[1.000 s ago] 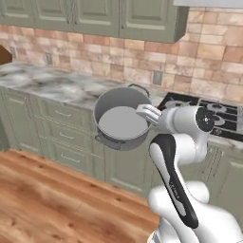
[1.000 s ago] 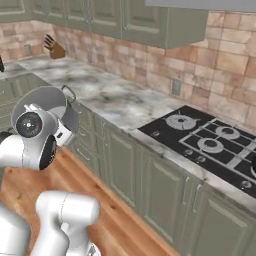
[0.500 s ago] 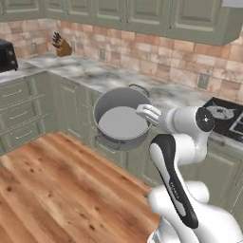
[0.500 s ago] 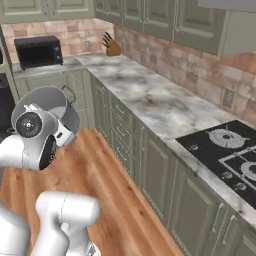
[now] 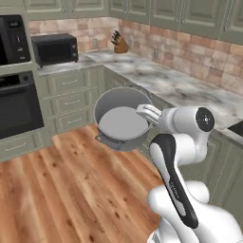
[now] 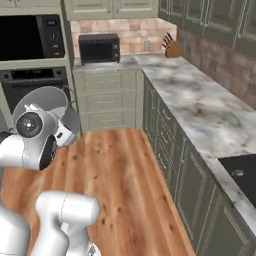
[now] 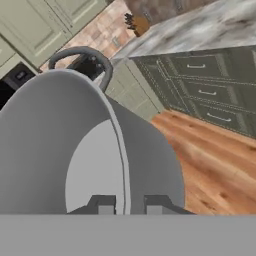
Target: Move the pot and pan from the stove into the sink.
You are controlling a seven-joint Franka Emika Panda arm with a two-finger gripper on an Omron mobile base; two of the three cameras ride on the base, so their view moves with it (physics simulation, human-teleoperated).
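The pot [image 5: 121,124] is held in the air over the wooden floor [image 5: 71,190], in front of the green base cabinets [image 5: 71,95] and well clear of the marble counter [image 5: 175,85]. It is only tilted, so that its open mouth faces up and leans toward the left base camera and its flat grey bottom is seen inside the ring of the wall. Its axis therefore is nearer upright than level. One loop handle [image 7: 80,57] is seen at the far rim in the hand view, and a second small handle [image 5: 105,138] shows at the low edge in the left base view.

The gripper [image 5: 148,114] is clamped on the pot's rim at the side nearest the arm. In the hand view the two fingertips [image 7: 102,204] are seen drawn in narrow, one inside the wall and one outside it, with the thin metal edge between them. In the right base view the pot [image 6: 47,102] is seen behind the arm's wrist.

Beyond the pot a built-in oven [image 5: 19,104] stands in a tall cabinet, a black toaster oven [image 5: 54,49] rests on the corner counter, and a knife block [image 5: 121,45] sits against the brick backsplash [image 5: 190,52].
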